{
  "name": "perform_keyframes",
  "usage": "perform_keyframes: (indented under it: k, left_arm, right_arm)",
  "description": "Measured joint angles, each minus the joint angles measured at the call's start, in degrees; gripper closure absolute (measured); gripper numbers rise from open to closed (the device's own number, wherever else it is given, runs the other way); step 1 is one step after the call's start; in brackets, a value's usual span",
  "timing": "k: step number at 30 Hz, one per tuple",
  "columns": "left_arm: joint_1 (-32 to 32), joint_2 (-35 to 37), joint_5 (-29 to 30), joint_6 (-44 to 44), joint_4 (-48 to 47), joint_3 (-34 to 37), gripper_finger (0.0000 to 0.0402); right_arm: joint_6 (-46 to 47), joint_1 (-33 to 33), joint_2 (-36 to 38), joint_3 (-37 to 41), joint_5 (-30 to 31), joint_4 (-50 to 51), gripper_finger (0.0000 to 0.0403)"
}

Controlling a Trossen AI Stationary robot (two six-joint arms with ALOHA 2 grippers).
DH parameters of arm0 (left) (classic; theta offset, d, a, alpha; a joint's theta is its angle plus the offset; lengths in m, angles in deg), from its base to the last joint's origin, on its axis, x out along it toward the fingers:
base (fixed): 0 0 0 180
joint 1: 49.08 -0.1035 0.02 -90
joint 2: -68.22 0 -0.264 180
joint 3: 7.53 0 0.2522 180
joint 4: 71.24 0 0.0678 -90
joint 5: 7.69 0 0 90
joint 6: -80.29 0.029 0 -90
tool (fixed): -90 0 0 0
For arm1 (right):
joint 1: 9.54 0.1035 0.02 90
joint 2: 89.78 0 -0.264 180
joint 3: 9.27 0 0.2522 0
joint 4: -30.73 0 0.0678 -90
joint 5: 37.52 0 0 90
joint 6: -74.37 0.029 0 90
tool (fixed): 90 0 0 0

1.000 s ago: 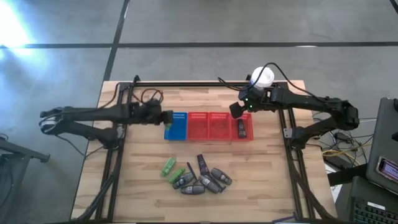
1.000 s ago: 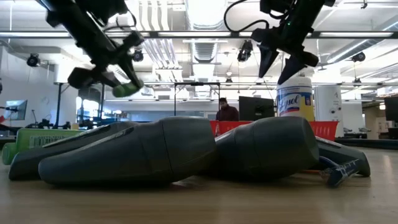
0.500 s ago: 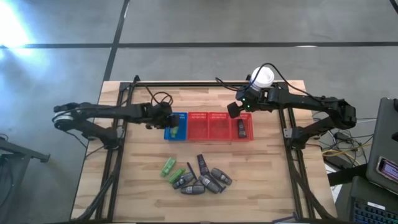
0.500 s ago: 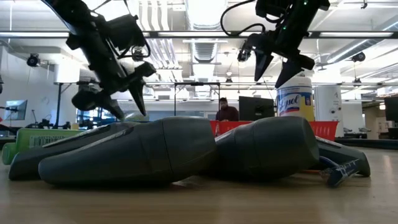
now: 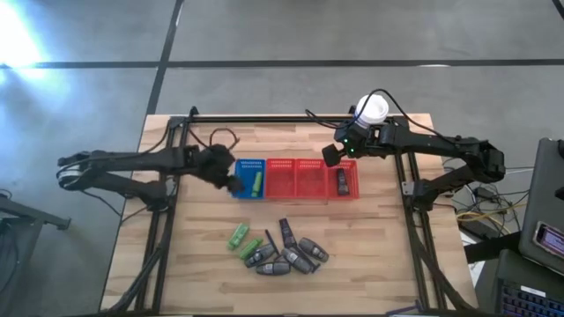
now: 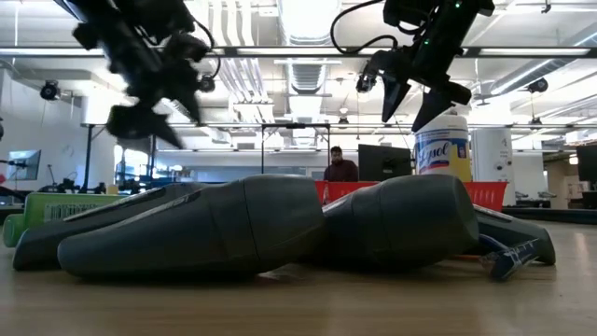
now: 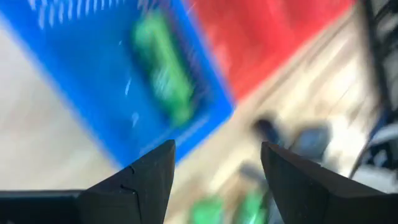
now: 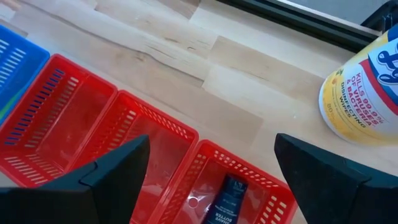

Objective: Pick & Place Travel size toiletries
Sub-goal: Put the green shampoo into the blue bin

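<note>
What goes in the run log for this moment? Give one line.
left gripper: open, above blue basket | green bottle: in blue basket | right gripper: open, over red baskets | pile: on table

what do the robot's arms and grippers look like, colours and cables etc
Both arms are dark, nearly black, slender jointed links. Black cables loop loosely off each one near the wrist. The left gripper and the right gripper each end in two dark wedge-shaped fingers with matte faces. A small green light glows on the right arm's wrist.
</note>
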Motion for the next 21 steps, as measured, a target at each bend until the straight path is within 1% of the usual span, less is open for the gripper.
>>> perform_keyframes:
  k: [3, 5, 8, 12, 18, 21]
  left_arm:
    - [3.64, -0.06, -0.31, 1.27, -8.4, 0.0, 0.016]
    - [6.2, -0.49, -0.4, 1.5, -11.33, 0.02, 0.016]
    - [9.81, -0.8, 0.28, -1.1, -11.61, 0.02, 0.016]
    - [13.73, -1.16, 3.52, -7.2, -12.2, 0.02, 0.016]
    - [20.74, -1.16, 9.64, -10.65, -12.42, 0.02, 0.0161]
    - [24.75, -1.16, 11.27, -15.98, -12.23, 0.04, 0.0161]
  right_arm:
    - [0.26, 0.02, 0.0, 0.0, 0.0, 0.0, 0.005]
    - [0.42, 0.02, 0.0, 0.0, -0.01, 0.03, 0.0046]
    - [1.16, 0.02, 0.0, 0.0, -0.31, 0.11, 0.0044]
    - [3.84, 0.02, 0.0, 0.0, -0.8, 1.85, 0.0047]
    - [7.43, 0.15, 0.0, 0.0, -2.21, 9.87, 0.0049]
    - [7.56, 0.74, 0.02, 0.0, -2.39, 13.11, 0.0043]
